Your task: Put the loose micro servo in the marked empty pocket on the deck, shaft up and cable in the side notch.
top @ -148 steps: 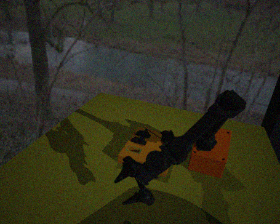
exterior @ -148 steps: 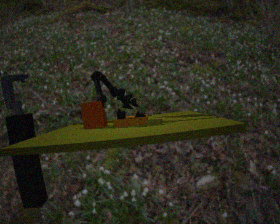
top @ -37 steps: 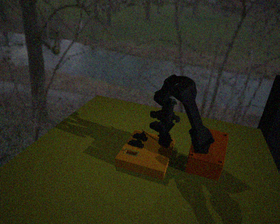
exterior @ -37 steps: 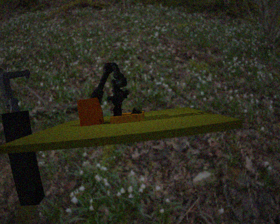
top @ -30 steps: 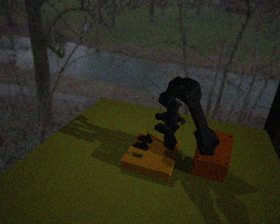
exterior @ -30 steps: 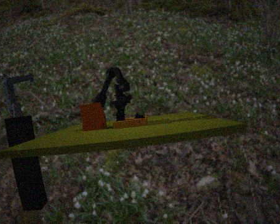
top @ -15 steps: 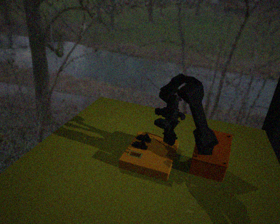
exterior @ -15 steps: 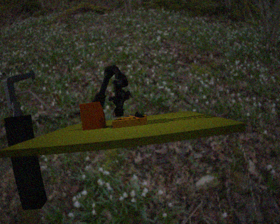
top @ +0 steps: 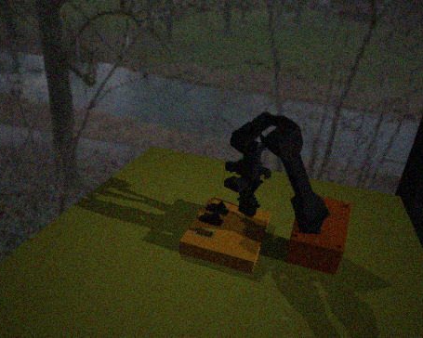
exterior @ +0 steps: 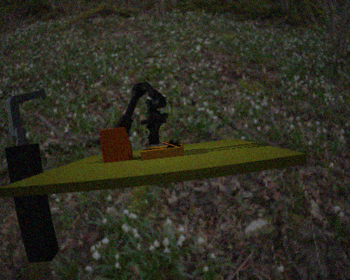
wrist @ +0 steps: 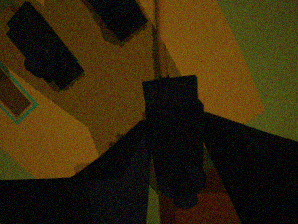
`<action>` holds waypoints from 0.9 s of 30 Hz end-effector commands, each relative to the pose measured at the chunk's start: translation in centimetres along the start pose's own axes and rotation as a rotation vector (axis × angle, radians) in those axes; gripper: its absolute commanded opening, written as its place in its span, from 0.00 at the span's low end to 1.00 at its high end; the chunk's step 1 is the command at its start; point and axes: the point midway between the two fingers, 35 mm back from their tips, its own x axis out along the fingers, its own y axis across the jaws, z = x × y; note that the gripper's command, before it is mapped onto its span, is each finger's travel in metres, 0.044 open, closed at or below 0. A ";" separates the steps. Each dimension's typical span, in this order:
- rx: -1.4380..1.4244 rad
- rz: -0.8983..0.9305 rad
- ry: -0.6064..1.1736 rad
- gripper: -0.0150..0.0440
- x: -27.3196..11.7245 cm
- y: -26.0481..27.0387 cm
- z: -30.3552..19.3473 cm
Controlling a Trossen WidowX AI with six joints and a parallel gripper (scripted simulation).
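My gripper is shut on the dark loose servo, its fingers on either side of the servo body. It holds the servo over the end of the orange deck nearer the arm's base. A thin cable runs from the servo's end toward the top of the wrist view. The empty pocket is outlined in teal at the left edge of the wrist view. The shaft's direction and the servo's exact height are too dark to tell.
Two dark servos sit on the deck beyond the pocket: one servo beside it, another servo further along. The orange-red base box stands beside the deck on the yellow-green table.
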 end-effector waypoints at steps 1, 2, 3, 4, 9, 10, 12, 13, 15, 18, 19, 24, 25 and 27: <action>0.007 0.004 0.000 0.25 -0.1 0.8 -0.1; 0.007 0.004 0.000 0.25 -0.1 1.2 -0.2; 0.007 0.005 0.001 0.25 -0.1 1.6 -0.4; 0.007 0.005 0.001 0.25 -0.1 2.0 -0.6; 0.007 0.006 0.002 0.25 -0.1 4.2 -1.7; 0.007 0.006 0.002 0.25 -0.1 4.7 -2.0; 0.007 0.007 0.002 0.25 -0.1 5.6 -2.4; 0.007 0.007 0.002 0.25 -0.1 6.0 -2.6; 0.008 0.008 0.003 0.25 -0.1 6.9 -3.0; 0.008 0.008 0.003 0.25 -0.1 8.3 -3.7; 0.008 0.009 0.003 0.25 -0.1 8.7 -4.0; 0.008 0.010 0.004 0.25 -0.1 11.0 -5.1; 0.008 0.010 0.004 0.25 -0.1 11.5 -5.4; 0.008 0.011 0.005 0.25 -0.1 12.4 -5.8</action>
